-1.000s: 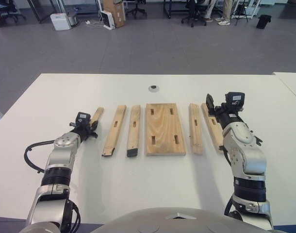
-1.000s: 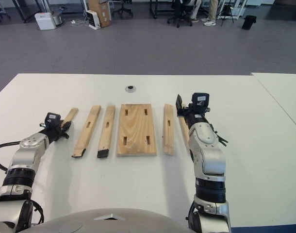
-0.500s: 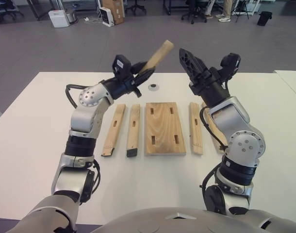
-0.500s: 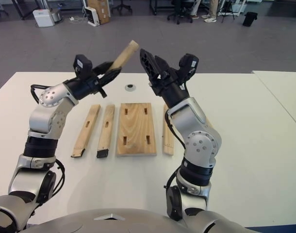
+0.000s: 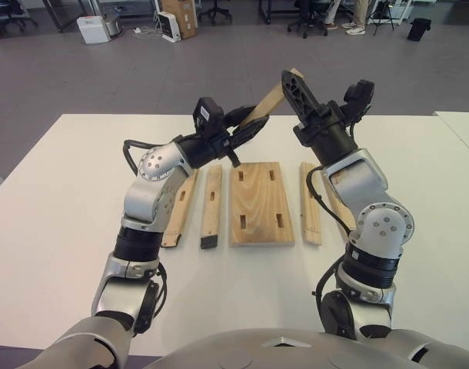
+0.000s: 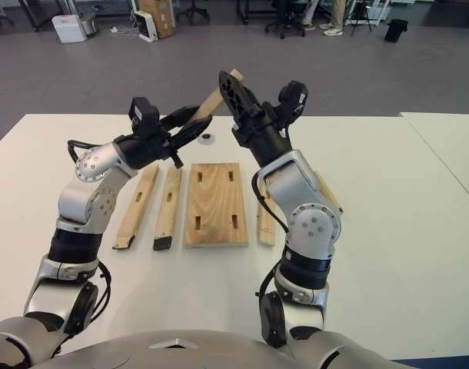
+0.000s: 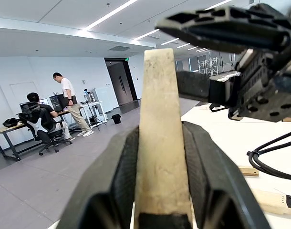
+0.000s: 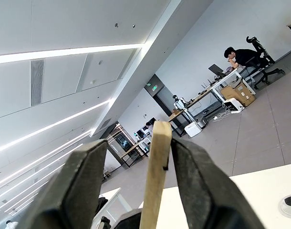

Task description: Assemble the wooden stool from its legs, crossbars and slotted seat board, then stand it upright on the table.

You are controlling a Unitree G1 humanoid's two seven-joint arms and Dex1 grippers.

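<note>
1. The left gripper [image 5: 254,127] is clamping the lower end of a wooden crossbar [image 5: 271,98] and is holding it tilted in the air.
2. The right gripper [image 5: 291,83] is straddling the crossbar's upper end. Its fingers are spread, and a gap is showing on one side of the wood.
3. The slotted seat board [image 5: 262,203] is lying flat on the white table [image 5: 58,231], below both grippers.
4. Two slotted legs [image 5: 181,206] [image 5: 211,206] are lying side by side under the left gripper's arm. Two more wooden strips [image 5: 310,204] [image 6: 327,192] are lying under the right gripper's arm.
</note>
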